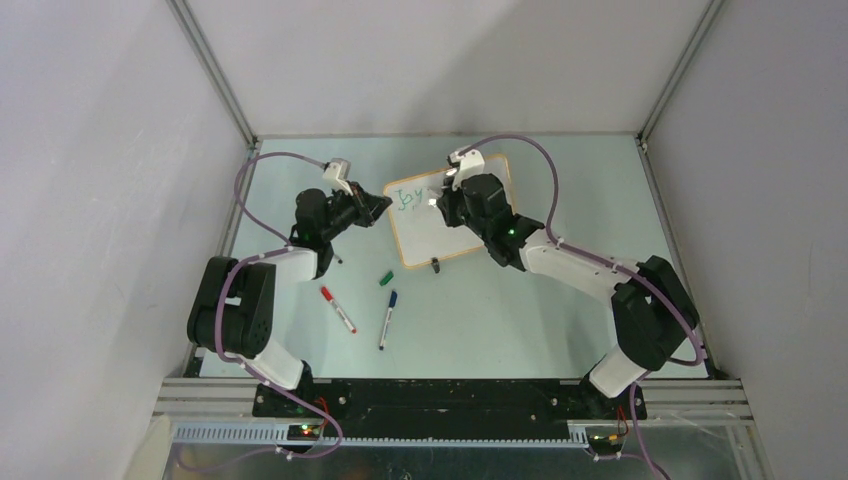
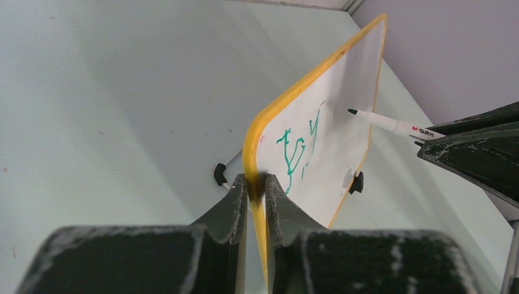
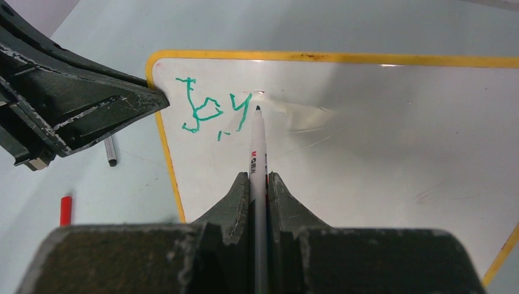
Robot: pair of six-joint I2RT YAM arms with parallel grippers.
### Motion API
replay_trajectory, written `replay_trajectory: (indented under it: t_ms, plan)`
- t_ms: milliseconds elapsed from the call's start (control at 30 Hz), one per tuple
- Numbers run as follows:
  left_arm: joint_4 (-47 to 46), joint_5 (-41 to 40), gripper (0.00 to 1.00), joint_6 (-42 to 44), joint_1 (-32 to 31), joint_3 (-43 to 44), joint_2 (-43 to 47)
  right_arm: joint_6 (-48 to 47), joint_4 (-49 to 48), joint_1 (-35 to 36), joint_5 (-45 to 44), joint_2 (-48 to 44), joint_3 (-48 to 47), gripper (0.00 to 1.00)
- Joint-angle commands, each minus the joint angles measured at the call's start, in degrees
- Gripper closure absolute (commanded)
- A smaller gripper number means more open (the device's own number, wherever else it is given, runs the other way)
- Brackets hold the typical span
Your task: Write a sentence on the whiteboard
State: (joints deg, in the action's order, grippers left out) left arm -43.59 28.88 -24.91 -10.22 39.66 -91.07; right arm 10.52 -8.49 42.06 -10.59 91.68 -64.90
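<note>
Top external view, contents listed by size.

Table [image 1: 560, 300]: pale green, carrying everything below.

Whiteboard [image 1: 430, 238]: white face, orange-yellow rim, rounded corners. Lies toward 12 o'clock of the table's middle, between the two arms. Black clip foot [image 1: 434, 265] at its 6 o'clock edge. Degree of tilt not readable.

Left gripper [image 2: 256, 184]: narrow, pinched on the board's rim at the 9 o'clock edge, close under the 10 o'clock corner. Serves as a brace.

Right gripper [image 3: 258, 180]: narrow, clamped on the green marker [image 3: 257, 144], uncapped, barrel pointing toward 12 o'clock in its own wrist view. Tip just at 3 o'clock of the last written letter; touching the surface or a hair above it, cannot tell.

Blue marker [image 1: 387, 318] and red marker [image 1: 338, 309]: loose on the table at 7 o'clock of the board, well apart from both grippers.

Sentence [image 3: 211, 110]: thin green lettering in the board's 10 o'clock corner, one word only, reading "Joy".

Green cap [image 1: 386, 278]: loose, just at 7 o'clock of the board.

Step in hand, judged: writing under way, first word down, most of the board blank toward 3 and 6 o'clock.

Next move, judged: calls for a short shift of the tip toward 3 o'clock to leave a gap, then light, even contact for the following word. Calls also for a steady left pinch, since a sliding board would smear or skew the strokes.
</note>
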Motion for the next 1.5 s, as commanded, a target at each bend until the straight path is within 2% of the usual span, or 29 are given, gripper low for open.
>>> replay_trajectory:
  t_ms: [0, 1467]
  plan:
    - [-0.5, -0.3, 0.96, 3.1, 0.0, 0.8, 0.3, 0.2, 0.3, -0.4, -2.0, 0.8, -3.3, 1.00]
    - [-1.3, 0.3, 0.95, 3.0, 0.0, 0.3, 0.5, 1.1, 4.4, -2.3, -3.4, 5.6, -9.0, 1.00]
